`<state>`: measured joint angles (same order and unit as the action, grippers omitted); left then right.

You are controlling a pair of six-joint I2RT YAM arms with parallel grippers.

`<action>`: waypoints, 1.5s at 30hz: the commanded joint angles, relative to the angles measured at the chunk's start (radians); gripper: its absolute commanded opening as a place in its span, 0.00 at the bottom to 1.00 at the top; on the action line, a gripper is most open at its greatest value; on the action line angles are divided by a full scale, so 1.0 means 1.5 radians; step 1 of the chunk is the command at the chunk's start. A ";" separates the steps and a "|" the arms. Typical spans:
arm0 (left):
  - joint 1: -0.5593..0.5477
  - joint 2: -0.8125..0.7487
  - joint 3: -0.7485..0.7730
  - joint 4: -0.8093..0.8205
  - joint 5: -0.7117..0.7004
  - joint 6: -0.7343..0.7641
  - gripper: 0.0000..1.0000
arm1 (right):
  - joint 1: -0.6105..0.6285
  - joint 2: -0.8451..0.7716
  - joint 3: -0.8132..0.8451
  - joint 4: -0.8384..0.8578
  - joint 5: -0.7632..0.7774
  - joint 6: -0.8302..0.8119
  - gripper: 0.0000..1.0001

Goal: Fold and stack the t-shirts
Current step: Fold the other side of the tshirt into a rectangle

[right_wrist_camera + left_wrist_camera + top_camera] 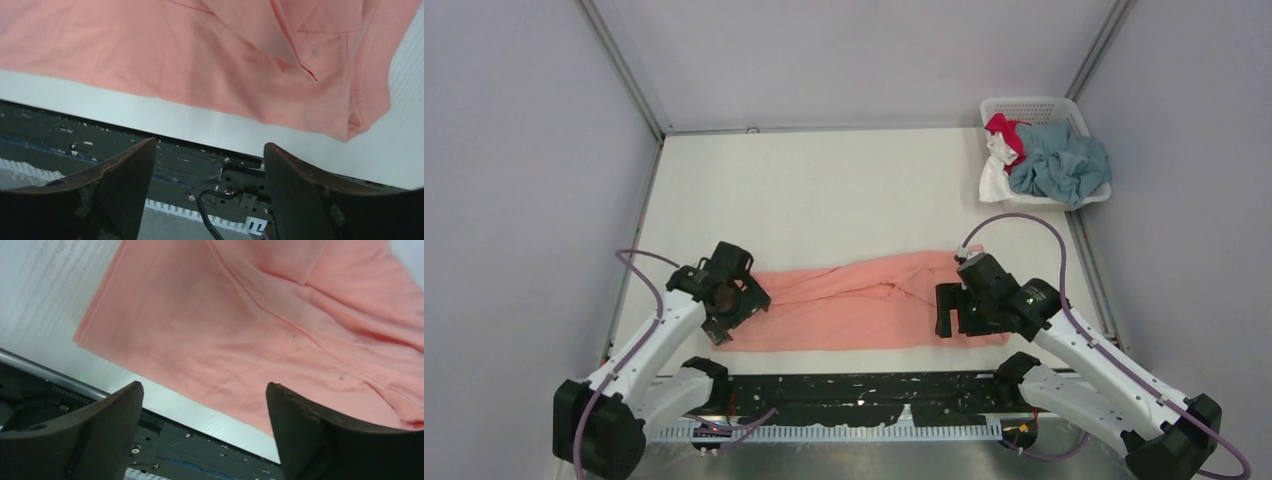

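The salmon-pink t-shirt (pixel 854 305) lies folded into a long flat band across the near part of the table. My left gripper (pixel 724 315) is open and empty over its left end. My right gripper (pixel 949 315) is open and empty over its right end. In the left wrist view the shirt (pixel 225 315) fills the top, and the left gripper (pixel 204 386) is spread wide above its near edge. In the right wrist view the shirt's (pixel 150 50) right corner shows above the right gripper (pixel 210 145). The red (pixel 1007 130), white (pixel 994 175) and dusty blue (pixel 1059 160) shirts lie crumpled in the basket.
The white lattice basket (pixel 1024 103) stands at the back right corner. A black mounting strip (pixel 854 395) runs along the near table edge just below the pink shirt. Grey walls close in the table on the left, back and right.
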<state>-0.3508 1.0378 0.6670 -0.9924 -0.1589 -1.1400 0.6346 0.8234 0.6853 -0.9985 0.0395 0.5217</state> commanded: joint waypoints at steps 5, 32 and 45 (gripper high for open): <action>0.024 -0.019 0.060 0.226 0.098 0.144 0.99 | 0.006 -0.014 0.044 0.218 0.090 -0.062 0.95; 0.231 0.288 0.083 0.247 0.204 0.216 1.00 | 0.023 0.209 -0.034 0.365 -0.410 -0.227 0.95; 0.225 0.217 0.112 0.206 0.175 0.214 1.00 | 0.048 0.038 -0.088 0.301 -0.137 0.063 0.95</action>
<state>-0.0109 1.4277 0.8017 -0.6415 0.1314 -0.8333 0.7799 0.8467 0.5781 -0.6060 -0.3271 0.3969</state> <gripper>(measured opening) 0.994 0.954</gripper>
